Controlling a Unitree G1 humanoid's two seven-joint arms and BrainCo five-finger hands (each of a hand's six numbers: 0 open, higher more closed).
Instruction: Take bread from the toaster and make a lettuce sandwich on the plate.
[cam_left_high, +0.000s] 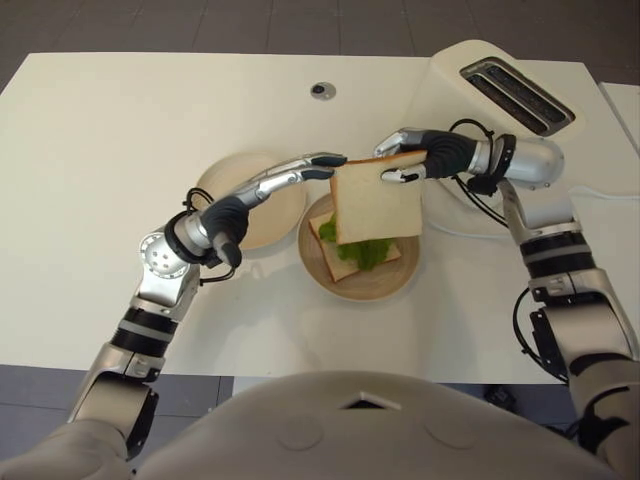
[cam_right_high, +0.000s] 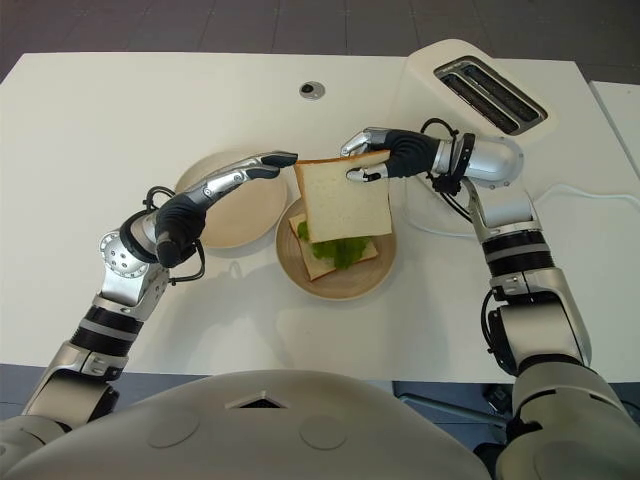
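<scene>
On the smooth white counter, the left hand lies stretched long and flat above an empty round cream plate, holding nothing, its fingertips at the top corner of a square, soft white bread slice. That slice hangs upright over a shallow round tan plate bearing a second bread slice topped with ruffled green lettuce. The right hand pinches the hanging slice's top edge, before a glossy rounded white toaster

Bread slice upright above lettuce on plate.
</scene>
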